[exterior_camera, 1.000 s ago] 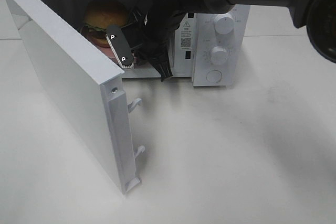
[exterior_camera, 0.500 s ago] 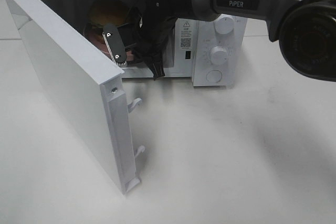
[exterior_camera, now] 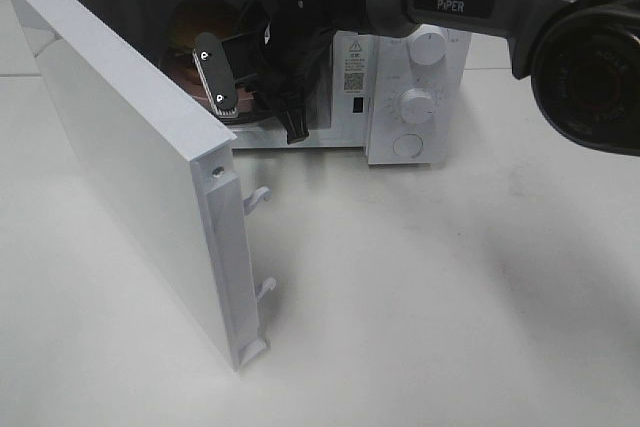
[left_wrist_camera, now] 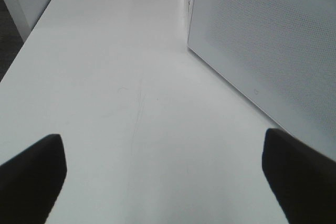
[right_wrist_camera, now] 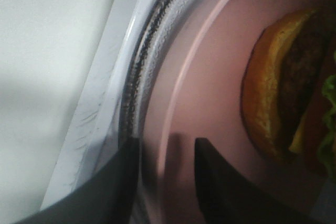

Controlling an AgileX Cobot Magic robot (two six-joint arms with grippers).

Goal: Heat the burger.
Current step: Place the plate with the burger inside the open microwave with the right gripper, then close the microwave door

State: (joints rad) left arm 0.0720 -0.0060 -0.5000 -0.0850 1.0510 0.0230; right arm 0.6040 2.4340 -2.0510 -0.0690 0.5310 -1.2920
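One burger point(right_wrist_camera: 286, 87) lies inside the microwave point(exterior_camera: 410, 97), on a single pink plate point(right_wrist_camera: 210, 93) that rests on the oven's glass turntable point(right_wrist_camera: 144, 72). From above, the bun shows deep in the cavity, behind the arm. The right gripper point(right_wrist_camera: 167, 145) reaches into the microwave's mouth. Its jaws are parted, with the plate's near rim in the gap between them and the burger well clear of both fingers point(right_wrist_camera: 215, 187). The microwave's one door point(exterior_camera: 130, 147) is swung wide open. Its front panel carries two round dials, an upper dial point(exterior_camera: 427, 47) and a lower dial point(exterior_camera: 416, 105), with one round button point(exterior_camera: 407, 145) below them. The left gripper point(left_wrist_camera: 168, 182) hangs outside the microwave, above the white bench point(exterior_camera: 450, 297) on the door's outer side. Its jaws are spread wide with nothing between them.
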